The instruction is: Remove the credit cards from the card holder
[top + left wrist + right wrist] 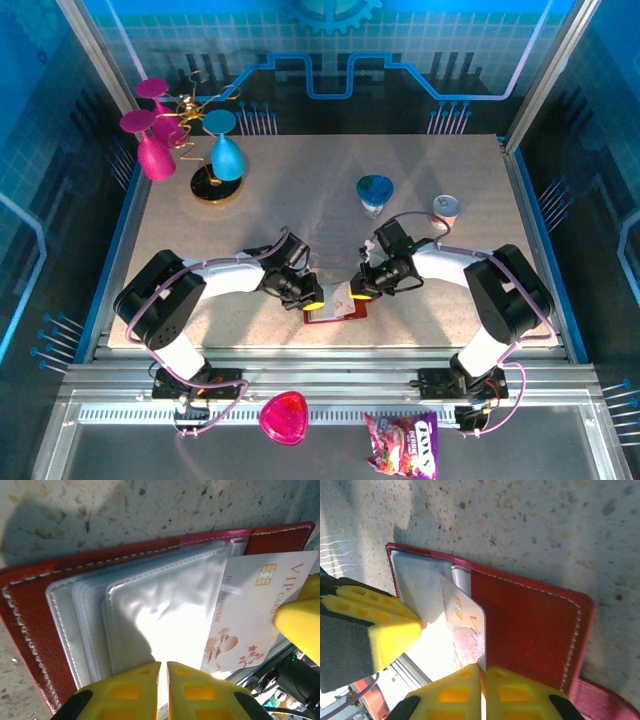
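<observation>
Now: right tool (482, 672) pinches "VIP" card (250, 610); left tool (164, 672) clamps card holder pocket (165, 600).

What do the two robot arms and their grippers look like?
The left arm and right arm have bulky black joints joined by white links, with a lilac cable looping along each. The left gripper and right gripper carry chunky yellow fingers moulded with square recesses.

Left arm (225, 278) and right arm (455, 265) bend inward, right jaw pinched shut, left jaw slightly open.
</observation>
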